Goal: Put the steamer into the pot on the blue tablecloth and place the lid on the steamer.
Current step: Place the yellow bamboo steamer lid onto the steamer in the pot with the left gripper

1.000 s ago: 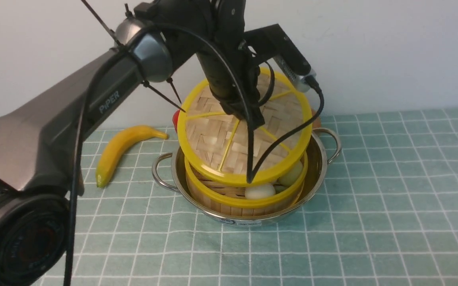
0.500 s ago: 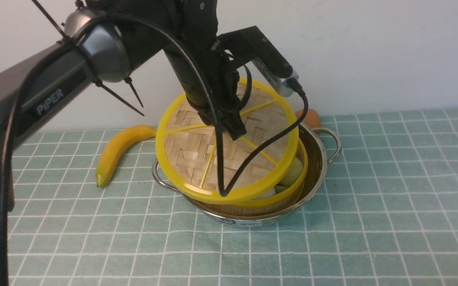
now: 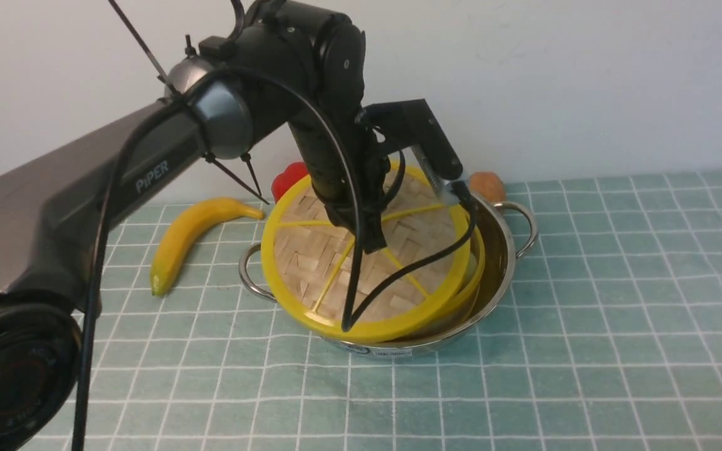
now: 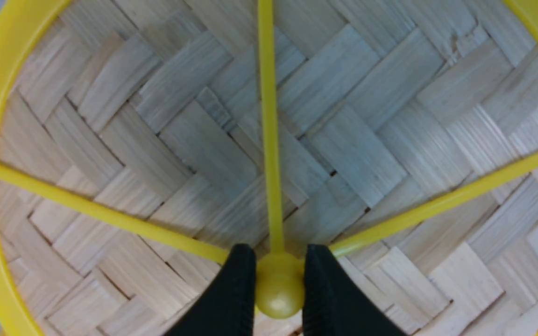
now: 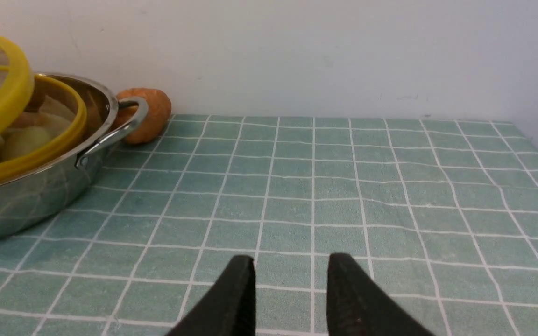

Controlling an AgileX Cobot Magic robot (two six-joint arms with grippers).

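Observation:
The steamer (image 3: pixel 478 268) sits in the steel pot (image 3: pixel 504 250) on the blue tablecloth (image 3: pixel 586 313). In the front view only its right rim shows. The right wrist view shows its rim (image 5: pixel 45 147) with pale dumplings inside the pot (image 5: pixel 35 200). The woven lid (image 3: pixel 311 263) lies tilted over the steamer, its near-left edge overhanging the pot's rim. My left gripper (image 3: pixel 373 241) is shut on the lid's yellow central hub (image 4: pixel 279 289); black fingers (image 4: pixel 238 280) pinch it from both sides. My right gripper (image 5: pixel 291 263) is open and empty, low over the cloth, right of the pot.
A yellow banana (image 3: pixel 192 235) lies left of the pot. A red object (image 3: pixel 286 178) sits behind the lid. A brown round object (image 3: pixel 487 186) lies by the far pot handle at the wall, also in the right wrist view (image 5: pixel 150 114).
My left gripper has lowered the lid from above the steamer down onto it, swinging left and partly back. The dumplings seen in front before are now covered.

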